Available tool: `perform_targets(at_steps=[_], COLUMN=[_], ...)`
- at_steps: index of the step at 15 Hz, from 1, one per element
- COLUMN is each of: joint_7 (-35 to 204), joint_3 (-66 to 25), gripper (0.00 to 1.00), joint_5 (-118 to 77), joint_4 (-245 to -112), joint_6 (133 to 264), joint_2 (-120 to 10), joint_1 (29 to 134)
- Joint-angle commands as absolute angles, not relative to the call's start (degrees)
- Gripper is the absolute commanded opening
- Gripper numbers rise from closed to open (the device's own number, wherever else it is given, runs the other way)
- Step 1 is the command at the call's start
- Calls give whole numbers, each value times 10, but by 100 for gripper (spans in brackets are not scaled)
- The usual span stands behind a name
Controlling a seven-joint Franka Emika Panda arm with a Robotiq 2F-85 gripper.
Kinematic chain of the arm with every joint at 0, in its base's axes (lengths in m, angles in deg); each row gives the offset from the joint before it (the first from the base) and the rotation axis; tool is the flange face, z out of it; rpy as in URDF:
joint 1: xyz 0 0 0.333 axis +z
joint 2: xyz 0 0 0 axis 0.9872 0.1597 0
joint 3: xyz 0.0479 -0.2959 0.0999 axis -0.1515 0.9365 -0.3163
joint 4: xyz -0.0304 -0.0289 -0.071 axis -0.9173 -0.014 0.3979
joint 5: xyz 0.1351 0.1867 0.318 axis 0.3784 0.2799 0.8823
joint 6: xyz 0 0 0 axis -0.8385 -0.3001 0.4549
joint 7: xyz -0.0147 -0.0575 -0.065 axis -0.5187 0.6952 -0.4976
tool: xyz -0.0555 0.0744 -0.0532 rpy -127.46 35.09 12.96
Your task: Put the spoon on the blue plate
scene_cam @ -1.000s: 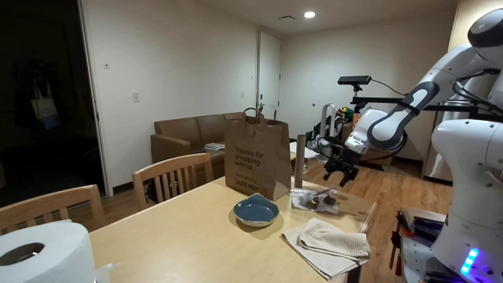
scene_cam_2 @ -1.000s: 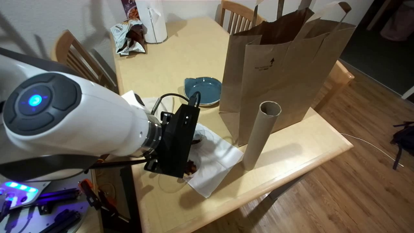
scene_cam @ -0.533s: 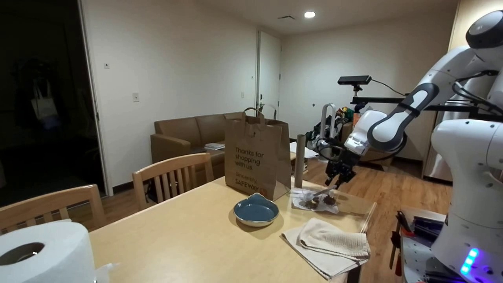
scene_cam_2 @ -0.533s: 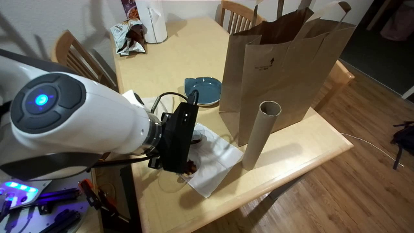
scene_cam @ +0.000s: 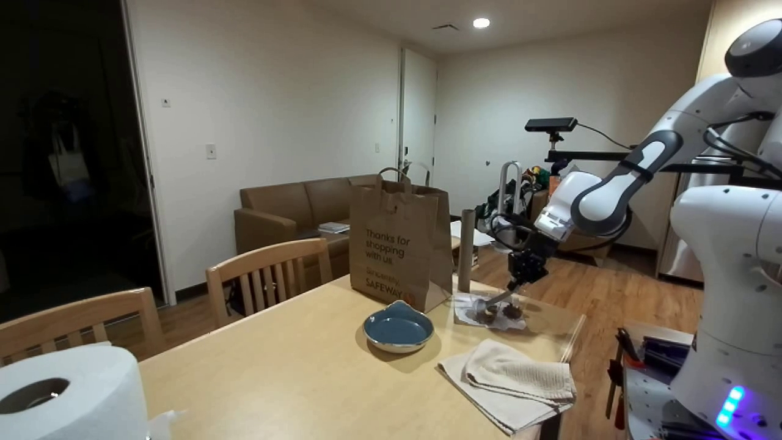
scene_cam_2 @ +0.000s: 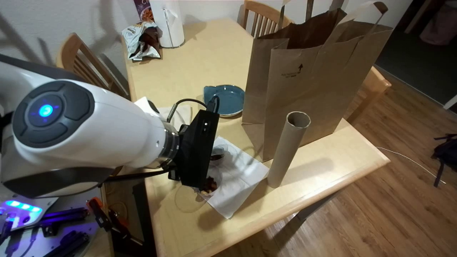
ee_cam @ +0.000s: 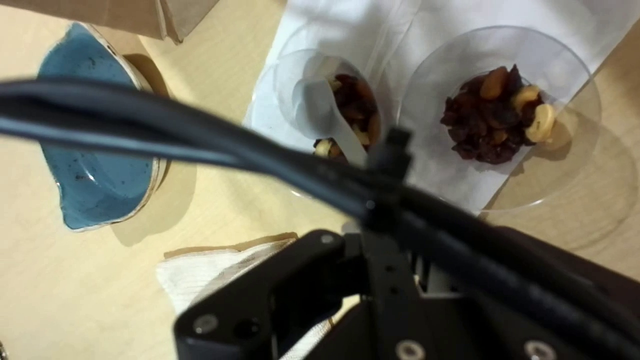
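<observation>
Cable (ee_cam: pixel 215 137) is screening part of the gripper (scene_cam: pixel 517 282), which is pinching the spoon (ee_cam: pixel 325 112) by its handle; the far end is reaching into or over a clear cup (ee_cam: pixel 282 100) of nuts (ee_cam: pixel 357 107), unclear which, beside a second cup (ee_cam: pixel 426 97); farther off, folded cloth (scene_cam: pixel 513 379) and blue plate (scene_cam: pixel 397 328) are lying, the paper bag (scene_cam: pixel 397 220) standing beside the plate

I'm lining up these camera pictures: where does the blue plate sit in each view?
In an exterior view: the blue plate below centre.
In an exterior view: the plate just above centre.
In the wrist view: the plate at left, crossed by a cable.
Shared landmark: the paper bag, near it in all three.
</observation>
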State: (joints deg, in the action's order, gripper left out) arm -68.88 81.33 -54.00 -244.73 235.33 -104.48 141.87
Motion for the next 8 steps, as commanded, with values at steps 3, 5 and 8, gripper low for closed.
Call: perform_targets(at_steps=[3, 5, 8], joint_7=[-689, -689, -689], joint_3=[787, 750, 685], gripper=[4, 4, 4], joint_5=[-556, -561, -565], joint_4=[-2446, -2454, -2455], joint_6=[2365, 2373, 2371], joint_2=[-1048, -1042, -1035], joint_1=[1410, 1394, 1379])
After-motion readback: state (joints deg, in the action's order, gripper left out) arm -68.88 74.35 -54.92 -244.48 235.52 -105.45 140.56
